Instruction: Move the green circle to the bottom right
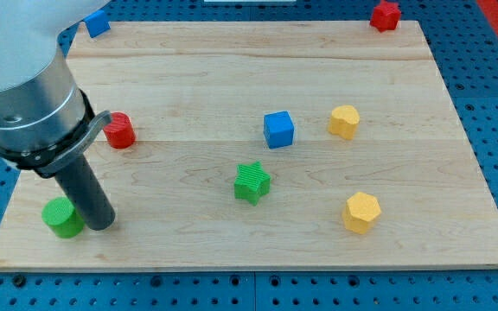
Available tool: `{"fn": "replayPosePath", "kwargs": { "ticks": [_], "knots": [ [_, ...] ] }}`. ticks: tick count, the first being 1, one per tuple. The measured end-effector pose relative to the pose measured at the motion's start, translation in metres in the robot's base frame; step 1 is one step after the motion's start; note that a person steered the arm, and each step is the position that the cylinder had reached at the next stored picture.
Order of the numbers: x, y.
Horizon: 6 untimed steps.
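Green plastic circle block [61, 217] sits touching my tip [102, 226] on its left side, near the wooden board [232, 250]'s bottom-left corner; no pincer exists to open or close; the green star block [252, 182] lies well right, probably beside the push path.

No readable text, labels, brands, numbers or signs anywhere in the camera view. Nothing is printed on the wooden board [258, 69], on any of the coloured blocks, or on the arm's grey housing [24, 95].
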<state>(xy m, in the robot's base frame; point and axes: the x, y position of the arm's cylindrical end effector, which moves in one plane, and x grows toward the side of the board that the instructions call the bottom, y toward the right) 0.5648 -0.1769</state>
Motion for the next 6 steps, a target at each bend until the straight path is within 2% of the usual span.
{"fn": "replayPosePath", "kwargs": {
  "ticks": [1, 2, 4, 6],
  "knots": [
    [0.002, 0.005],
    [-0.012, 0.018],
    [-0.003, -0.045],
    [-0.002, -0.053]
  ]
}}
